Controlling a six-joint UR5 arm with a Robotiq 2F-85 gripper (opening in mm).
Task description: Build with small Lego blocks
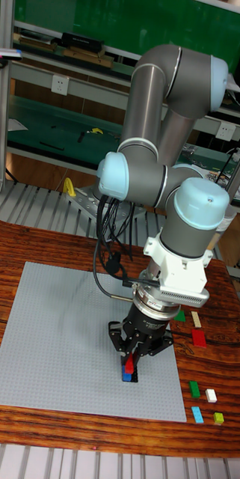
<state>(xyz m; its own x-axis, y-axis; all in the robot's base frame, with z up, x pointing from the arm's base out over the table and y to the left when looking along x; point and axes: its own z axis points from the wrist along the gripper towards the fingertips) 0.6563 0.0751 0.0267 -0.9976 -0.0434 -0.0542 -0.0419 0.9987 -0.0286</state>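
UR5 arm [168, 112], tall fixed view. The upper link, a grey tube with pale blue joint caps, rises at the top of the frame and folds back down through an elbow at the upper right. A second pale blue cap crowns the wrist, which tilts forward and down towards the lower left. Below it sits a white mounting block, then a silver metal flange carrying the two-finger gripper [130, 364]. A black cable loops from the forearm down to the wrist's left side. The gripper points nearly straight down, its black fingers [117, 341] drawn together at the tips, closed on a red brick [128, 364].
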